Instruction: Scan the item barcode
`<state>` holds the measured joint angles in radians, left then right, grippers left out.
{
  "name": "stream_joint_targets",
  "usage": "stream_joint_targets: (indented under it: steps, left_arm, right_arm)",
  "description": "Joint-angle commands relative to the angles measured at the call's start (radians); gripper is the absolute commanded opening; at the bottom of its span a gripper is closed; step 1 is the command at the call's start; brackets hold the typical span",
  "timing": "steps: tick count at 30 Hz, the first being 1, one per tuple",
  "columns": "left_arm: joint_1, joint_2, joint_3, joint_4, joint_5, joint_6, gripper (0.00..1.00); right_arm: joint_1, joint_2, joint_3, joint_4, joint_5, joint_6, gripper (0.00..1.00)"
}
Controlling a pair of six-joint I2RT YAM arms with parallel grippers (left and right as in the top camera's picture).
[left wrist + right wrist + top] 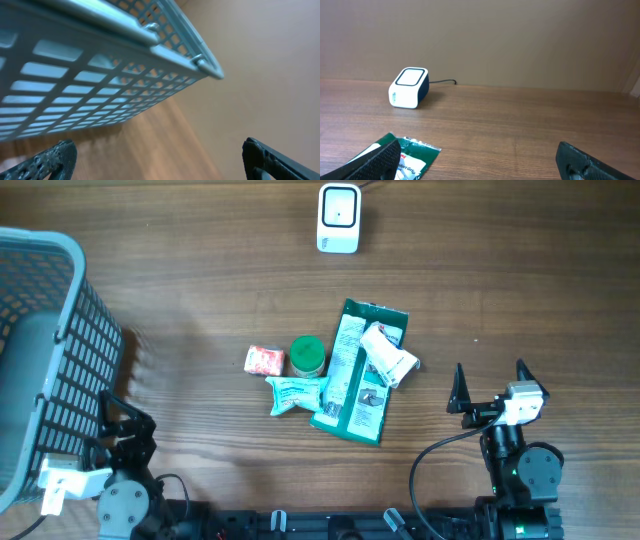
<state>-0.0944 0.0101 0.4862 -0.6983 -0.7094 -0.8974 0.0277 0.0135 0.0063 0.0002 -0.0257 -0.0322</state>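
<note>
- Right gripper (490, 374): jaws spread wide, nothing between them; it hangs over bare wood at the near right of the table (200, 270), just right of the pile of goods and apart from it. Its own wrist view (477, 162) shows both dark fingertips at the bottom corners.
- Left gripper (126, 413): jaws also wide and empty, at the near left, close beside the basket wall. Wrist view (157, 160) looks up along that wall.
- Barcode scanner (338, 218): small white box with a dark face and a cable, standing at the far edge of the table, well apart from both grippers; also seen from the right wrist (409, 87).
- Green flat packet (352, 395): lying mid-table, its long side running front to back; one corner shows in the right wrist view (417, 150).
- White crumpled pack (388, 355): resting across the green packet's upper right.
- Green round lid (307, 355): just left of the packet.
- Red-orange small packet (265, 359): touching the lid's left side.
- White and teal sachet (296, 394): below the lid, against the packet's edge.
- Grey-blue mesh basket (88, 345): far left, partly out of frame (100, 75).
</note>
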Motion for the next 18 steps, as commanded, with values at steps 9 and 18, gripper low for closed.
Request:
stream_joint_targets:
  steps: [9, 18]
  left_arm:
    - [-0.005, -0.003, -0.045, -0.055, -0.051, -0.01, 1.0]
    - [-0.005, -0.003, -0.19, -0.013, -0.051, -0.139, 1.0]
  right_arm:
    - [0.0, -0.006, -0.001, 0.002, -0.012, -0.013, 1.0]
    - [0.0, -0.006, -0.001, 0.002, -0.012, -0.013, 1.0]
